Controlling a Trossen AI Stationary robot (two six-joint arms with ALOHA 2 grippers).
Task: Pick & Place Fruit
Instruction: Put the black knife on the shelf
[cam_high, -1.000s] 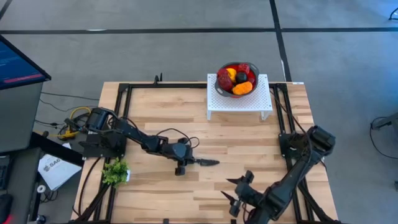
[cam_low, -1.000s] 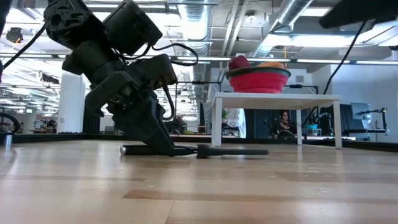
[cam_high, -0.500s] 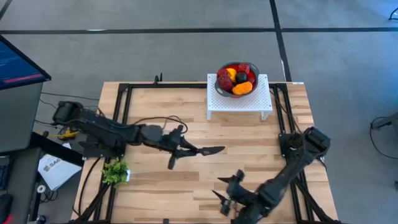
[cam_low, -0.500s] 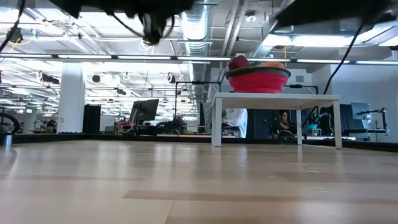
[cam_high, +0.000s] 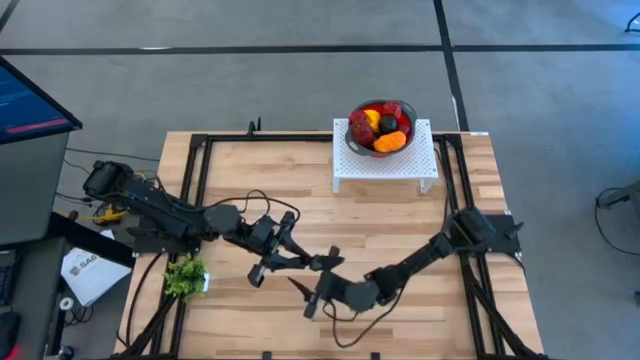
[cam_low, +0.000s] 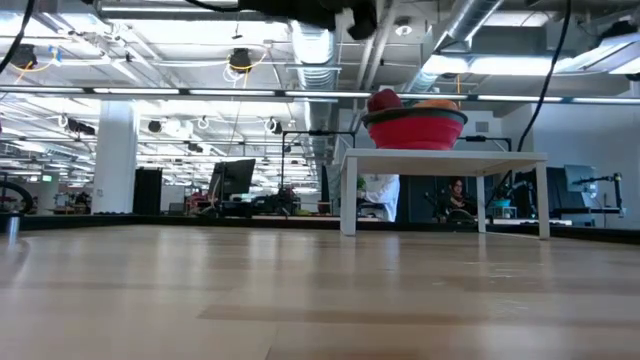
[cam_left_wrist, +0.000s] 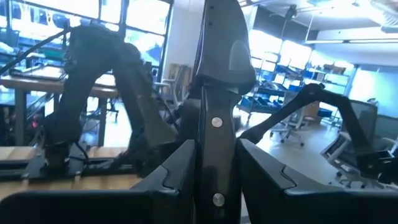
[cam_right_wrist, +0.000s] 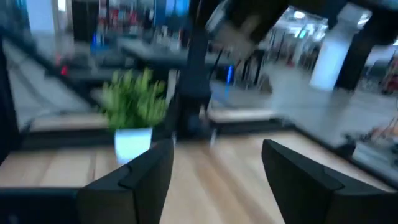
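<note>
The fruit (cam_high: 380, 126) is a heap of red, dark, yellow and orange pieces in a red bowl (cam_low: 413, 130). The bowl stands on a white stand (cam_high: 385, 165) at the table's far edge. My left gripper (cam_high: 288, 258) hovers over the table's middle, shut on a black-handled knife (cam_high: 325, 263). My right gripper (cam_high: 306, 298) is open, just on the near side of the knife's blade end, touching nothing. In the right wrist view its fingers (cam_right_wrist: 140, 177) stand wide apart. My left gripper pinches the knife's black riveted handle (cam_left_wrist: 214, 124) between its two fingers (cam_left_wrist: 168, 177). The blade (cam_left_wrist: 224, 56) sticks out beyond the fingers, toward the table's right. The knife is lifted clear of the table.
A leafy green bunch in a white pot (cam_high: 185, 275) stands at the table's near left (cam_right_wrist: 130, 112). Black frame rails (cam_high: 195, 170) run along the table's sides, with cables by the left arm's base. Bare wood lies between the stand and the arms.
My left gripper has lifted the knife off the table and out of the low view, and now holds it in the air over the middle. My right arm has swung from the near right corner toward the left, and its gripper has come up close to the knife.
</note>
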